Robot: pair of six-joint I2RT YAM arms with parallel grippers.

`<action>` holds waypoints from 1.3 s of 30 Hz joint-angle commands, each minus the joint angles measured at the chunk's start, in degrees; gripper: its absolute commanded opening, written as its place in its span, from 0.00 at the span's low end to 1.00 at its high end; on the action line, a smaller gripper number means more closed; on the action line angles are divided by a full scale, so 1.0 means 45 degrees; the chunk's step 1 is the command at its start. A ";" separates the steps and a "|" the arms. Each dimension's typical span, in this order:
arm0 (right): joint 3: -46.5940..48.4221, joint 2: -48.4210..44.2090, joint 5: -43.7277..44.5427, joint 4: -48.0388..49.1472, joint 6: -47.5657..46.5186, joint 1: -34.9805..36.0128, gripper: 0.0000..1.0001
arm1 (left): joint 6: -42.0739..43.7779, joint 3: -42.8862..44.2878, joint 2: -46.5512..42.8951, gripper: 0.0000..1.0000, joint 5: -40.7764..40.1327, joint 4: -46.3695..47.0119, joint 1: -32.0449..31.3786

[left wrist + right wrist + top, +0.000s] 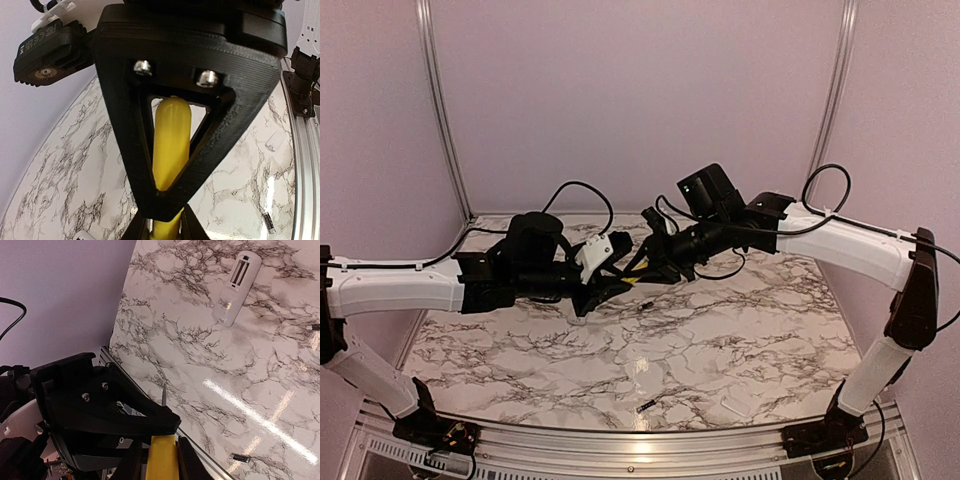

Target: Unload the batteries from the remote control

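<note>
Batteries (241, 458) lie on the table (200, 365); left claw (164, 231) and right claw (161, 460) clench the screwdriver (171, 145); right should let go slowly.

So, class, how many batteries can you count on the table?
2. One battery lies near the table's front edge; a second battery lies nearer the middle. More may be hidden.

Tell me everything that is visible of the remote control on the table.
The remote control is a slim white bar, plastic by its look, lying flat on the marble table. Its open compartment faces up, showing two dark slots; a small yellowish mark sits nearer the other end. Nothing touches it.
</note>
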 commanded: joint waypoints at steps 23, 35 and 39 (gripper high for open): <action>0.0430 -0.1181 0.1964 -0.0455 -0.0216 -0.0494 0.98 | -0.2880 -0.2109 -0.2403 0.00 -0.2338 -0.0554 0.0286; -0.0604 -0.2636 0.4232 -0.2133 0.0336 -0.1289 0.98 | -0.5507 -0.2449 -0.2506 0.00 -0.4745 -0.2166 0.2381; -0.1041 -0.2971 0.4307 -0.2146 0.0645 -0.1298 0.99 | -0.6694 -0.2371 -0.2025 0.00 -0.5329 -0.2864 0.3143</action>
